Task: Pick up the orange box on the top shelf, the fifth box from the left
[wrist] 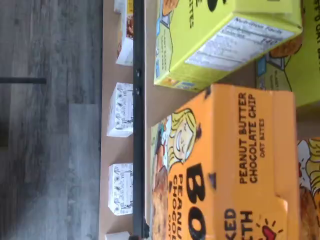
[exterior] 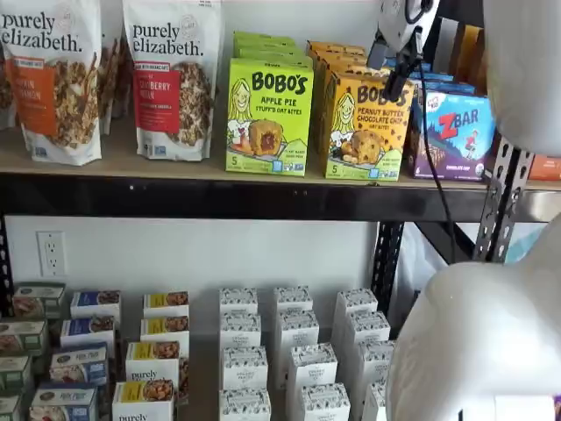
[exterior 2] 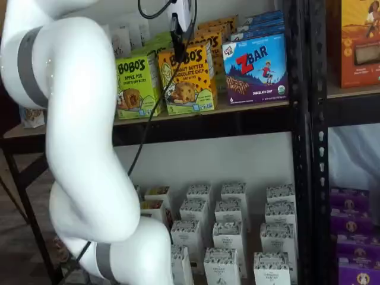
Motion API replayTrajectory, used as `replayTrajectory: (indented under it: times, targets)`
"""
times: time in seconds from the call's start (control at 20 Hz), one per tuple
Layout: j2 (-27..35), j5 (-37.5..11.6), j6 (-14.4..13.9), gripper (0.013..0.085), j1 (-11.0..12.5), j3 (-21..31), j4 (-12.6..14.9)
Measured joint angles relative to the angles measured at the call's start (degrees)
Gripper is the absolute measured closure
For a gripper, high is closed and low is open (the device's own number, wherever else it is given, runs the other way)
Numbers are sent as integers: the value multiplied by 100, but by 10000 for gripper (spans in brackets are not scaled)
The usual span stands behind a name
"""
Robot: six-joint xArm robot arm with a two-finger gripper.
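Observation:
The orange box stands upright on the top shelf, between a lime-green box and a blue-purple one, with more orange boxes behind it. It also shows in a shelf view, above the shelf's black front beam. The wrist view looks down on the orange box from close above. My gripper hangs in front of the box's upper right part, and its black finger lies over the box's top right edge. Only one finger shows side-on, so no gap can be judged. Nothing is seen held.
A lime-green Apple Pie box stands left of the orange box, a ZBar box to its right. Granola bags fill the shelf's left. Small white boxes crowd the lower level. A black upright and my white arm are close.

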State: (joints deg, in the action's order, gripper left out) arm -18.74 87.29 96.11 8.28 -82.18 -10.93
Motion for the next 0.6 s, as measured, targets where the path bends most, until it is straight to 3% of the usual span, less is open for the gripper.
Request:
replayTrajectory:
  times: [0.6]
  targets:
    - [460,459,-139,130,-221,-412,446]
